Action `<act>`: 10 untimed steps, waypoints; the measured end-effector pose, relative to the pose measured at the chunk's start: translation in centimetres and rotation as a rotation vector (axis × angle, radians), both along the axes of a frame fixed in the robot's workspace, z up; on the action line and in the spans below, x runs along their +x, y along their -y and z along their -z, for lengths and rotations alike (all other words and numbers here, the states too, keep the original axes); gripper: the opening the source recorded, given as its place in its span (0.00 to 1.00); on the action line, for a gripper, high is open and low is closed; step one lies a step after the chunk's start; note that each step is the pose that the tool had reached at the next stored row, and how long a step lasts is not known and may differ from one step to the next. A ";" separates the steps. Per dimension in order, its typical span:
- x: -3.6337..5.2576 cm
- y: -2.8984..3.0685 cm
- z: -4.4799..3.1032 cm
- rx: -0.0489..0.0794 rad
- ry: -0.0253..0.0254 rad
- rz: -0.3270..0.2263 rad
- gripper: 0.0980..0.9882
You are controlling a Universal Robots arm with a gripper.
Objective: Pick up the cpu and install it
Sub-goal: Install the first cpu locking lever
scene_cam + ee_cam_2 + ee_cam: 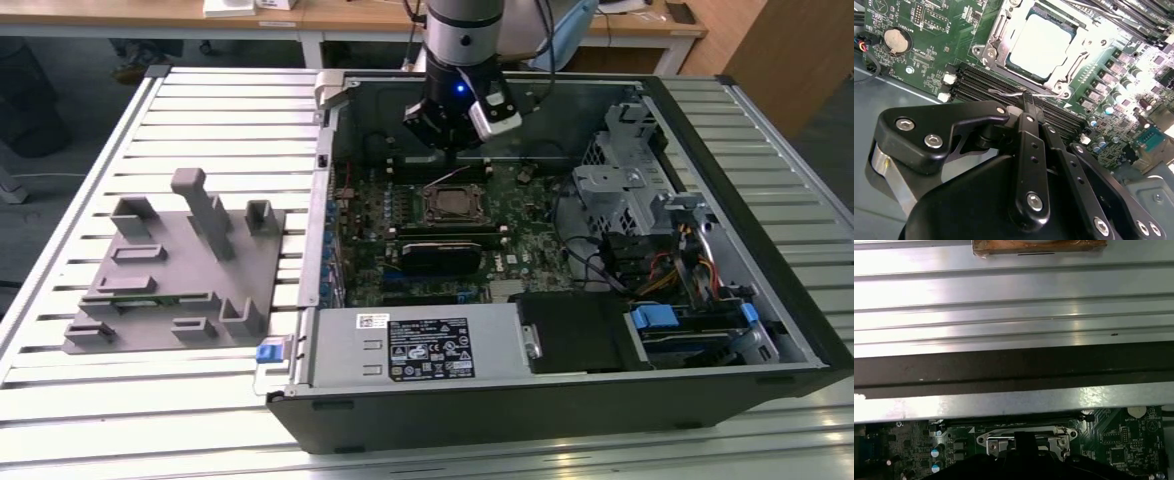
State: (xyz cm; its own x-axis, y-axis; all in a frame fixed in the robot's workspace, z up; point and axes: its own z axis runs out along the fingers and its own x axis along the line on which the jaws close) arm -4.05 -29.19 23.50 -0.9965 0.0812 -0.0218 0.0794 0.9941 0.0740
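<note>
The cpu [1043, 44] already sits in the socket [1030, 50] on the motherboard [447, 225] — pale metal top facing up, lying flat inside the frame, so pick and place look done. In the second wrist view the thin wire lever [1014, 93] stands raised, slanting away from the socket's near edge over the memory slots, just at the tip of the gripper [1029, 102]; it is not latched, so locking the socket may be what is left. The fingers [1030, 107] are together, pressed into one narrow tip, holding nothing I can see. In the exterior view the gripper [454, 140] hangs over the open case [747, 330], just above the socket [451, 203]. The chip is square — no real long axis; its edges run parallel to the frame and the memory slots [1019, 97] beside it. The grey fixture [174, 270] sits on the slatted surface [80, 180] on the exterior view's left, well apart.
</note>
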 end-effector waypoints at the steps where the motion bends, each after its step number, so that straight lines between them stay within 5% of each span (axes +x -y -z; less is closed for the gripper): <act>1: 0.06 -0.03 0.04 0.000 0.0001 0.000 0.01; 10: 0.25 -0.36 0.43 0.000 0.0001 0.000 0.01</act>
State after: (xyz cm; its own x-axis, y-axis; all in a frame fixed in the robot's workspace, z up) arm -3.80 -28.83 23.07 -0.9965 0.0811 -0.0219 0.0793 0.9941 0.0741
